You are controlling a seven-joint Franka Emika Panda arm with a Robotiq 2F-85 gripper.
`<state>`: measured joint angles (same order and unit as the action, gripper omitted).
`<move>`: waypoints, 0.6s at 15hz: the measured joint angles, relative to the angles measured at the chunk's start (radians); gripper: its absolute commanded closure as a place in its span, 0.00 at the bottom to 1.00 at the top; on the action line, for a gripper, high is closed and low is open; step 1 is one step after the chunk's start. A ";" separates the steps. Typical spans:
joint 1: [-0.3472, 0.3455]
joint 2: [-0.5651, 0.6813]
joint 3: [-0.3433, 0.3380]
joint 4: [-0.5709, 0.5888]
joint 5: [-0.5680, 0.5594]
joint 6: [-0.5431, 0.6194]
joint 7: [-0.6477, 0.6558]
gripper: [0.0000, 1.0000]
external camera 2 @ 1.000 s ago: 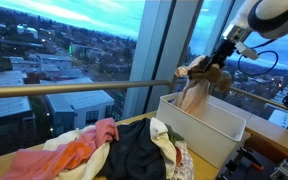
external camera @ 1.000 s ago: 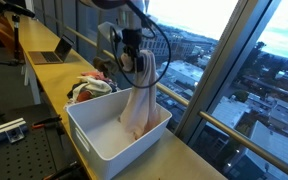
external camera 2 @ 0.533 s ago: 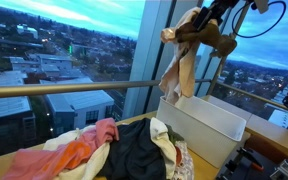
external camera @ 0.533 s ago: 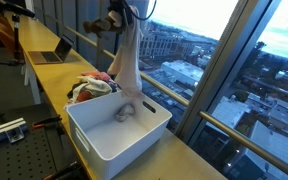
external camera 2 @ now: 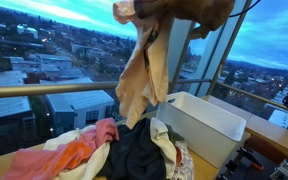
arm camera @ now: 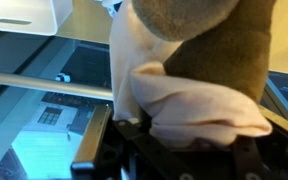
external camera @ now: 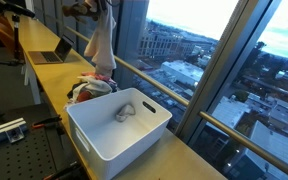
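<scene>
**Limp garment held high over the clothes pile**

A long counter (external camera: 44, 85) runs beside tall windows with a city far below. On it stand a white bin (external camera: 102, 148) and, just beside it, a pile (external camera: 89, 88) of mixed clothes. The gripper (arm camera: 179, 150) is clamped shut on a bunched fold of a cream garment (external camera 2: 139, 80). The garment hangs well above the counter, with its free end trailing toward the pile in both exterior views.

It looks light and partly soft, the cream cloth draping down while a thick brown part sticks out sideways, so the cloth will likely swing and stretch rather than keep a shape. A thick gathered fold is the safest hold, since 1 thin layer could slip out. 1 small grey item (external camera: 124, 111) lies in the bin.
</scene>
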<state>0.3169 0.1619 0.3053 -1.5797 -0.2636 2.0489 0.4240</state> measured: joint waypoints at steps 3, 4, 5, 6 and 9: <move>0.081 0.171 -0.005 0.104 -0.008 -0.010 0.058 1.00; 0.103 0.231 -0.015 0.134 -0.008 -0.010 0.070 1.00; 0.119 0.284 -0.026 0.158 -0.005 -0.010 0.077 1.00; 0.130 0.333 -0.040 0.177 0.000 -0.009 0.080 1.00; 0.136 0.441 -0.082 0.199 0.042 -0.006 0.080 1.00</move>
<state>0.4530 0.6032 0.2236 -1.3803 -0.2219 2.0429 0.5039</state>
